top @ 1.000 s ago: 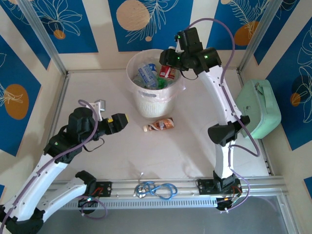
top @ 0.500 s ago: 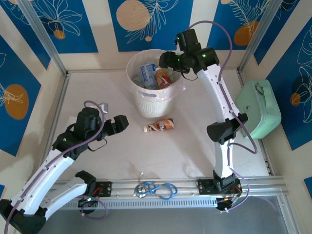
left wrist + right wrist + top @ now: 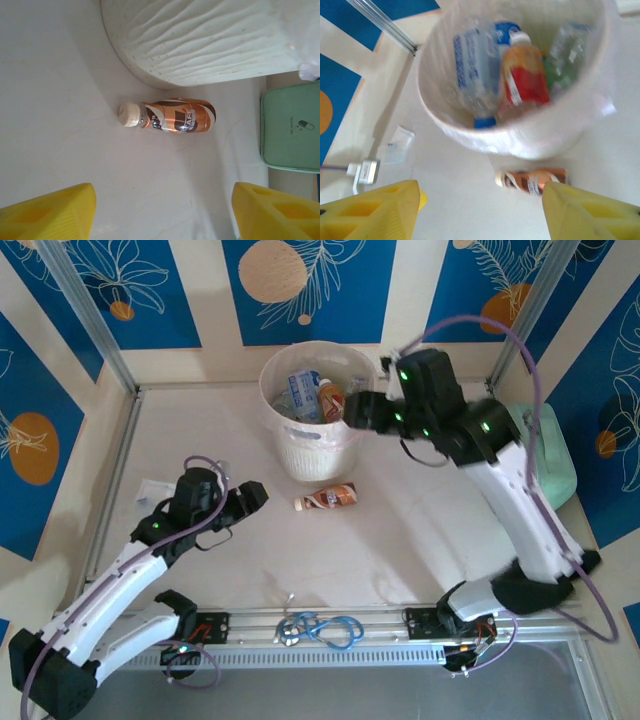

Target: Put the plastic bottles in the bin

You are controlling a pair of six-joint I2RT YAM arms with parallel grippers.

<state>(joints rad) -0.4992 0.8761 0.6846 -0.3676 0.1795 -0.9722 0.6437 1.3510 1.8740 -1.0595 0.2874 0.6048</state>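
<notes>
Workspace, seen from above and from both wrists. A white, faintly creased tabletop (image 3: 420,540) is enclosed by cream walls (image 3: 205,300) with blue panels bearing leaf and orange-disc motifs; an aluminium rail (image 3: 390,617) runs along the near edge. At far centre stands the bin (image 3: 312,452), holding plastic bottles (image 3: 520,75): blue-labelled clear, red-labelled with a white cap, and green. A copper-labelled bottle (image 3: 327,498) lies on its side just before the bin, the letters "AFE" legible. A mint-green case (image 3: 292,130) with a capsule icon sits at the right edge. The left gripper (image 3: 252,496) hovers left of the lying bottle, jaws spread and empty. The right gripper (image 3: 358,410) is at the bin's right rim, jaws also apart and empty. Bare tabletop flanks the lying bottle.
</notes>
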